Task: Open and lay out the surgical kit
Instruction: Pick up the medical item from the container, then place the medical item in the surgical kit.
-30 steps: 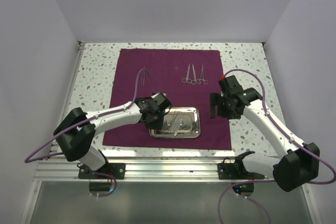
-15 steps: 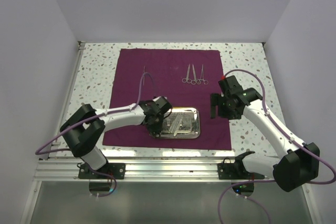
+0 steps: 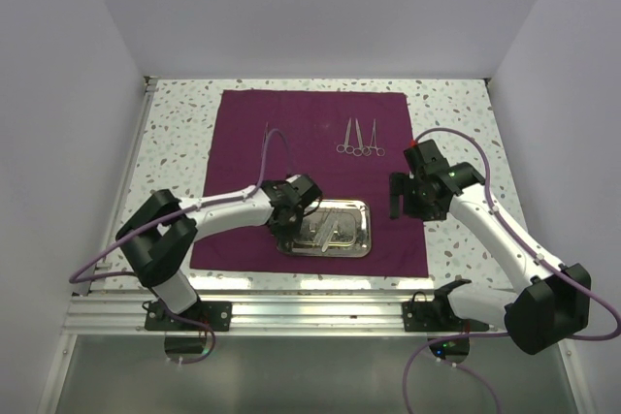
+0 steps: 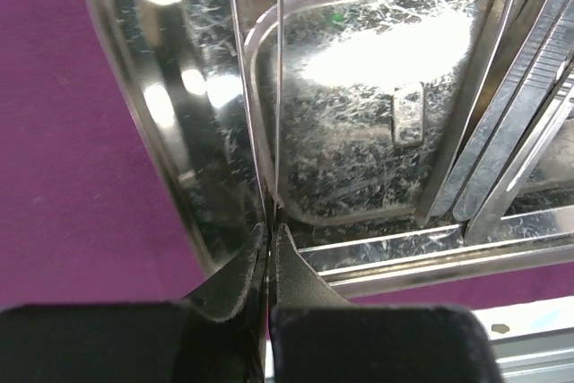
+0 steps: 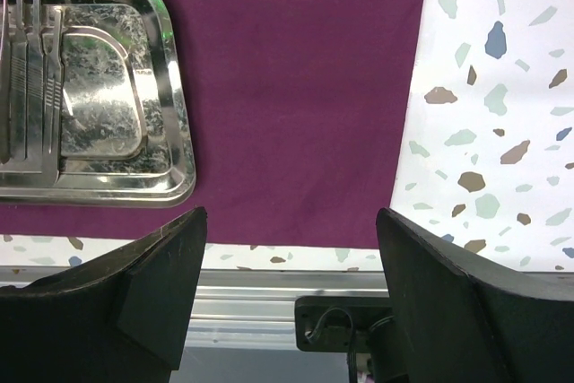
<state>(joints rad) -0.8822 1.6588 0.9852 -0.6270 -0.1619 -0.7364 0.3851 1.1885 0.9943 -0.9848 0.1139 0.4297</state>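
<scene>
Left wrist: your L gripper (image 4: 270, 232) jaws are pinched shut on thin tweezers (image 4: 278, 87) running ahead of them in the tray (image 4: 134, 123); more instruments (image 4: 502, 123) to their right; R gripper (image 5: 291, 221) jaws wide, empty; cloth wrap (image 3: 243, 113) spread, forceps (image 3: 357, 138) out; tray's still to empty, I'd judge.

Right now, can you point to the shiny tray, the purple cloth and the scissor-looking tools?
steel tray (image 3: 368, 227): top view, on its right rim.
purple cloth (image 3: 310, 111): top view, on its bare far part.
ring-handled forceps (image 3: 357, 149): top view, on their ring handles.
</scene>
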